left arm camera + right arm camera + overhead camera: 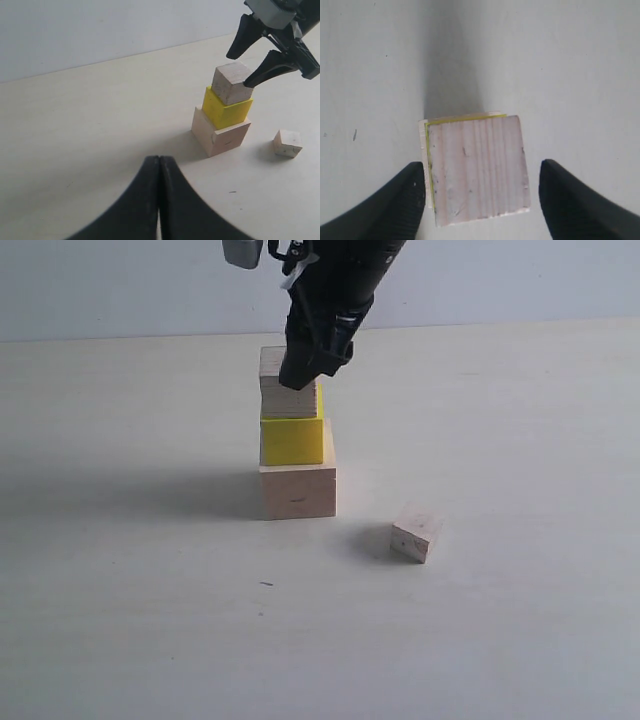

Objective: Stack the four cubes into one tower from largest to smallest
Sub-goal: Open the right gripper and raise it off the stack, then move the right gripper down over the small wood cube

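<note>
straddling the small wood cube (275, 380) atop yellow cube (292, 440) and big pale cube (298, 490), right gripper (481, 169) jaws wide apart, clamping nothing. best rising straight up, no nudging, then fetching smallest cube (415, 533) off the table (150, 620) nearby. left gripper (159, 167) pinched together.

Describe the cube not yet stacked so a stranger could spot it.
On the table stands a three-cube stack with a yellow middle. In the exterior view, right of its base and apart from it, lies a bare-wood cube: the smallest, alone.
</note>
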